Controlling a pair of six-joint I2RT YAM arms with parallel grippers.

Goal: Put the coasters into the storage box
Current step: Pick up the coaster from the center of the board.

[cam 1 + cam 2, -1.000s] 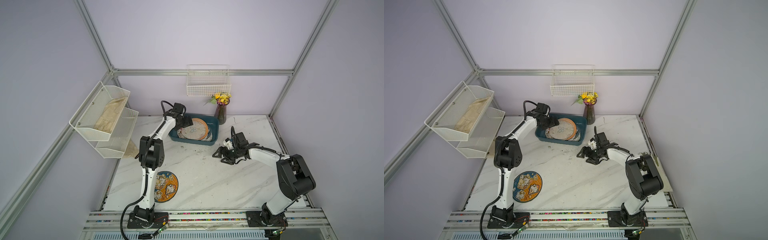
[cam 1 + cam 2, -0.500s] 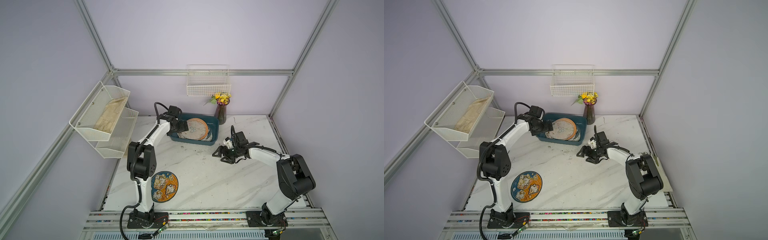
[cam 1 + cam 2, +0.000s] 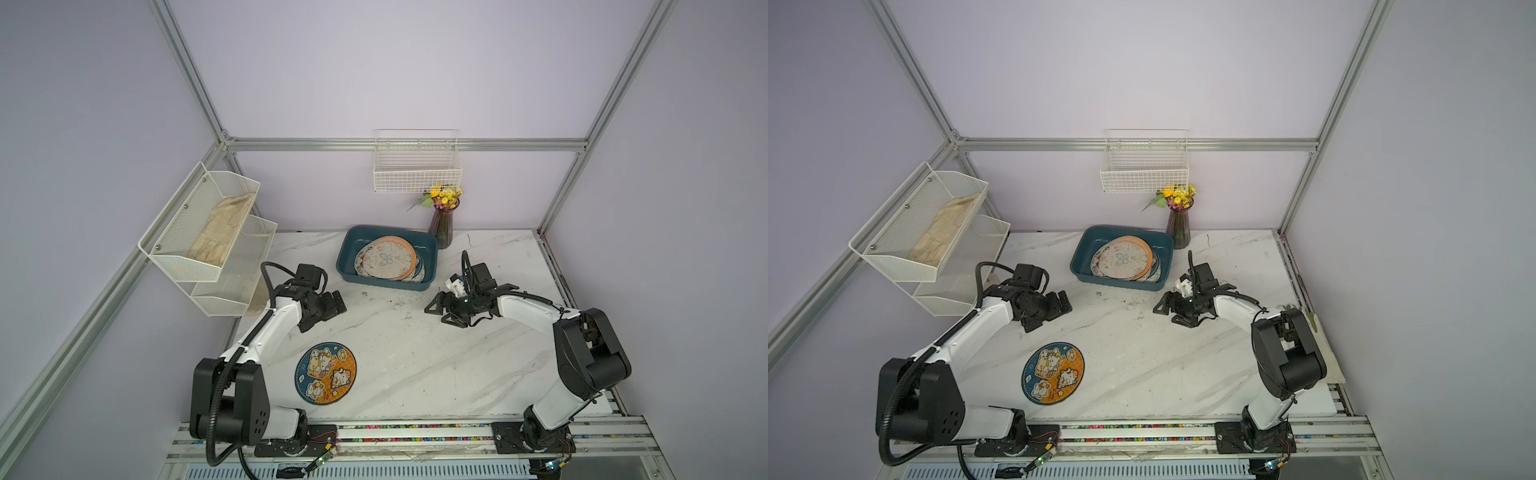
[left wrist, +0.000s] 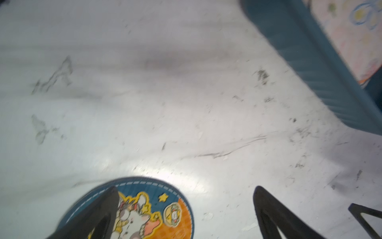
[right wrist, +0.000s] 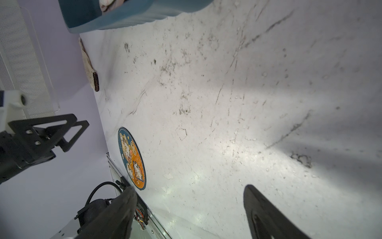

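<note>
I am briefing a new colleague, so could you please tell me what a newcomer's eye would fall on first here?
The lone blue-and-orange cartoon coaster stands out, lying flat at the table's front, on the left. Next comes the teal box at the back, holding a stack topped by a butterfly print, with yellow flowers in a vase beside it. The left pincer and right pincer are open and empty.

Robot lab cell: aluminium frame [image 3: 311,144], lilac walls [image 3: 374,62], marble tabletop [image 3: 415,365].
</note>
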